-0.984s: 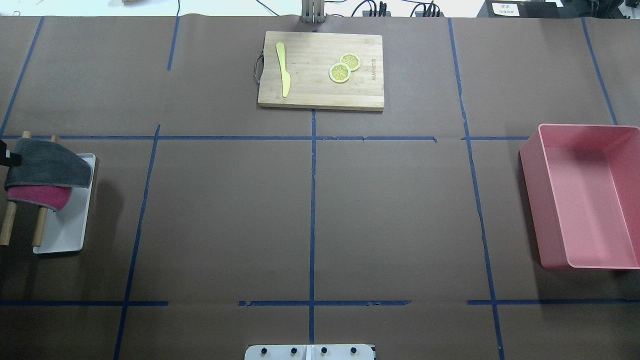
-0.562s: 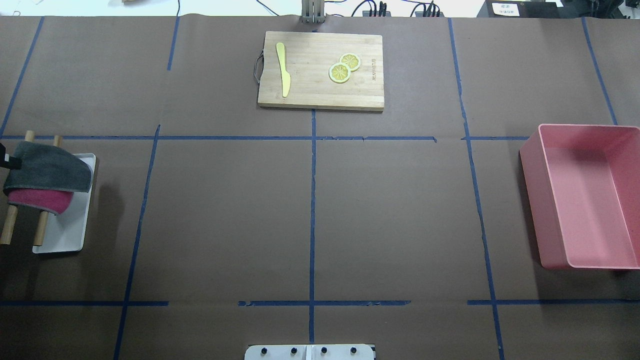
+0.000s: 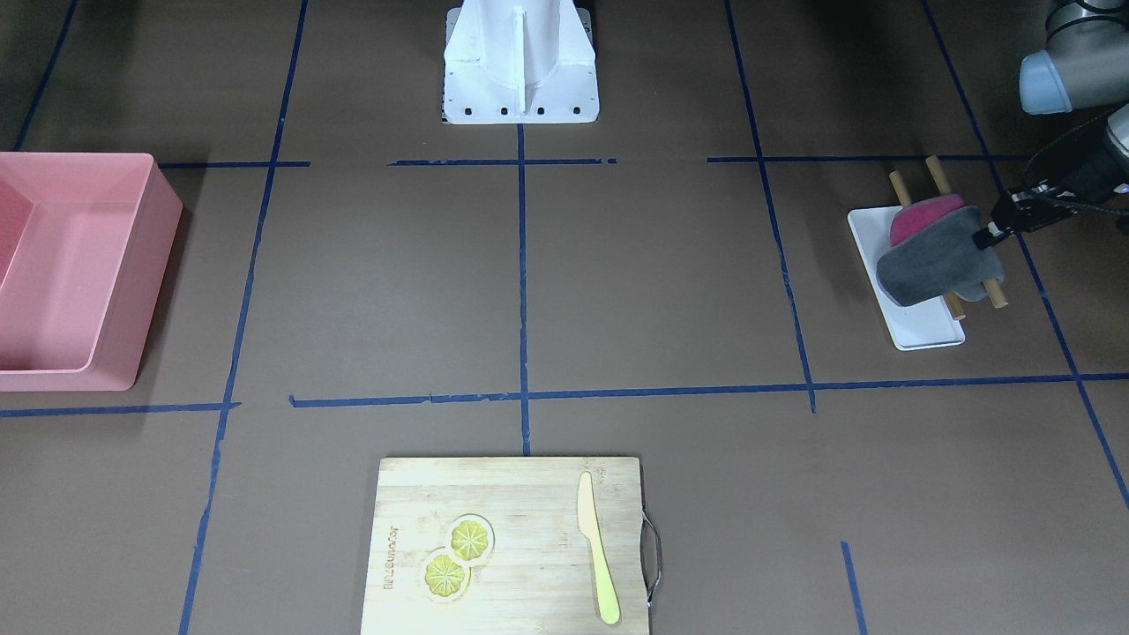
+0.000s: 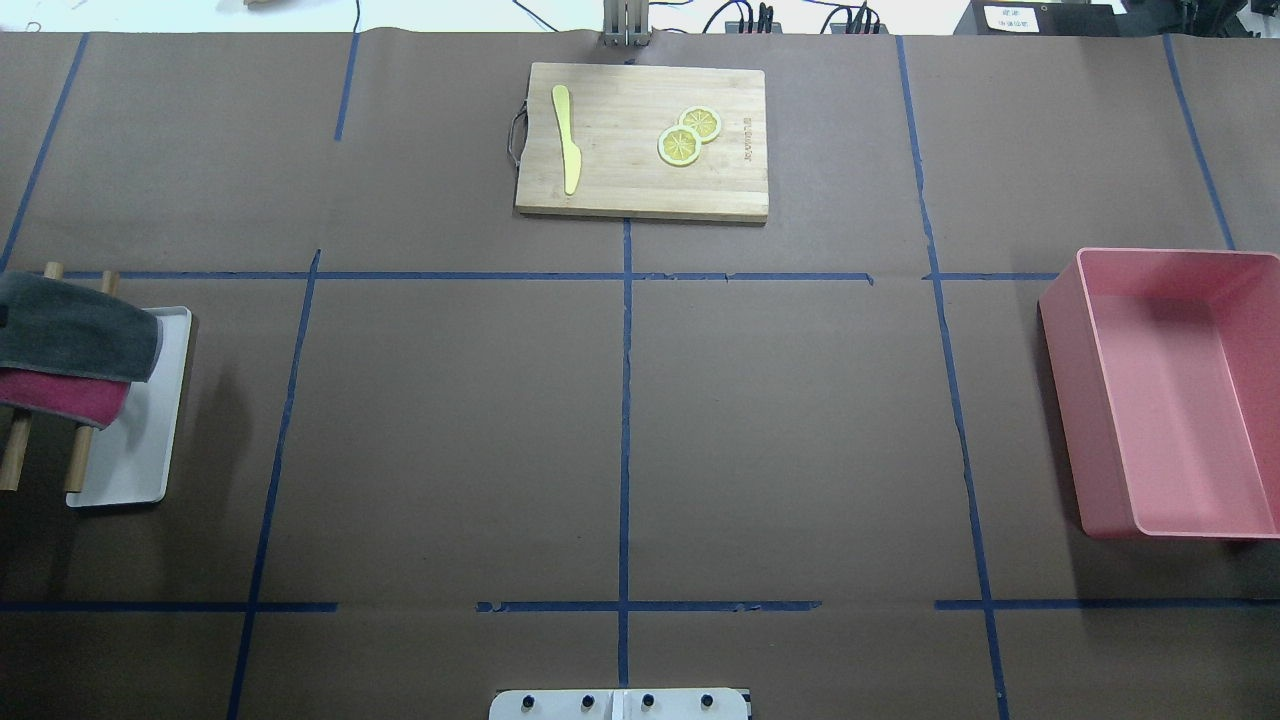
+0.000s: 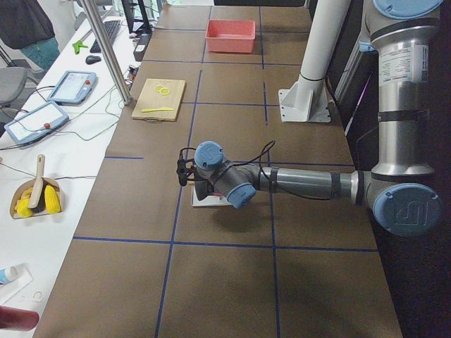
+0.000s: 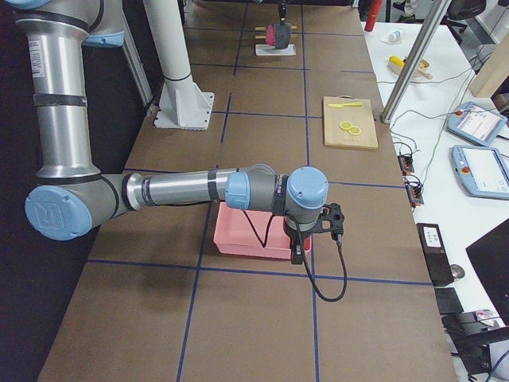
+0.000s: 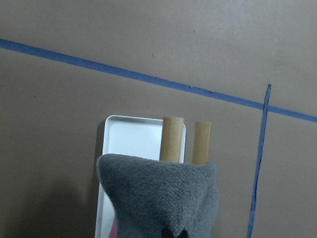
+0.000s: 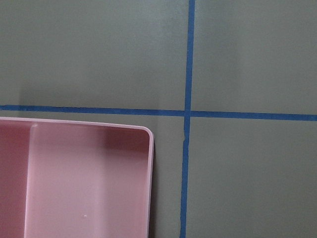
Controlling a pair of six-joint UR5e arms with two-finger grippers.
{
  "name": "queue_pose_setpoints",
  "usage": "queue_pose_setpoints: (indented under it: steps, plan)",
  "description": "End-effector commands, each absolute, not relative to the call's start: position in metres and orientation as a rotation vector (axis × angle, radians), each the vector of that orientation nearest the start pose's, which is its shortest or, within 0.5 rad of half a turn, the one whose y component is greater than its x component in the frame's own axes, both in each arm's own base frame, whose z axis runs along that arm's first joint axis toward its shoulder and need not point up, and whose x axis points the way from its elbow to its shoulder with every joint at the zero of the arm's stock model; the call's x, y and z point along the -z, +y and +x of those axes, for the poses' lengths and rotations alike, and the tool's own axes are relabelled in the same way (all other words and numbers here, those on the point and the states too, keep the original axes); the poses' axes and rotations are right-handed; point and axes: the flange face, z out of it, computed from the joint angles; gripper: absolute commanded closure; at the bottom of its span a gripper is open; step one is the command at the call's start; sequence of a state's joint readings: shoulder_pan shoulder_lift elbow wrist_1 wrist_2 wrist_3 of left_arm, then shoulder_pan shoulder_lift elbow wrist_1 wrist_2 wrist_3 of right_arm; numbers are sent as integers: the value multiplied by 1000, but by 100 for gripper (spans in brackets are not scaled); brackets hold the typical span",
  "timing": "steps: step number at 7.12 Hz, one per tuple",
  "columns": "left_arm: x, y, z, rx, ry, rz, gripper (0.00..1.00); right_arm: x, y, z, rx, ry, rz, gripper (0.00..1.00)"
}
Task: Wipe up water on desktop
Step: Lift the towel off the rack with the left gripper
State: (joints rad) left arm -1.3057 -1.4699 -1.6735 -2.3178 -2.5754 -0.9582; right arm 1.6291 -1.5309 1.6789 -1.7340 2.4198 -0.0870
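The desktop [image 4: 450, 420] is dark brown with blue tape lines; I see no water on it. A grey cloth [image 3: 935, 256] with a magenta underside hangs over two wooden rods [image 3: 935, 176] above a small white tray [image 3: 922, 326]. My left gripper [image 3: 983, 236] is shut on the cloth's outer edge. In the overhead view the cloth [image 4: 70, 330] reaches the left edge and the gripper is out of frame. The left wrist view shows the cloth [image 7: 163, 193] close below the rods [image 7: 172, 139]. My right gripper [image 6: 298, 251] hangs at the pink bin's near end; it is open.
A pink bin [image 4: 1170, 400] stands at the right. A bamboo cutting board [image 4: 640, 140] with a yellow knife [image 4: 567, 135] and two lemon slices [image 4: 688, 135] lies at the far middle. The robot base [image 3: 520, 62] is at the near edge.
The cloth has slid left over the rods in the overhead view, pulled by my left gripper, which has left that view's edge. Nothing else has moved.
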Motion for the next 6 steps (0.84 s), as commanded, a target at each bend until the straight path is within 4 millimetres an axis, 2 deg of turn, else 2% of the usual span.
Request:
queue_pose_setpoints:
  steps: [1,2,3,4,5,6]
  plan:
    - [-551,-458,52,259,1199,19,97,-592,-501,88,27,-852,59,0]
    - [-542,-464,53,264,1200,18,97,-583,-501,87,33,-854,75,0]
    - [-517,-484,55,278,1196,13,97,-573,-504,87,12,-856,81,0]
    - [-484,-506,56,295,1190,4,97,-556,-508,83,-13,-856,116,0]
    - [-442,-526,46,336,1180,-7,97,-545,-513,74,3,-858,178,0]
    - [-398,-534,44,365,1165,-30,97,-537,-517,63,30,-861,233,0]
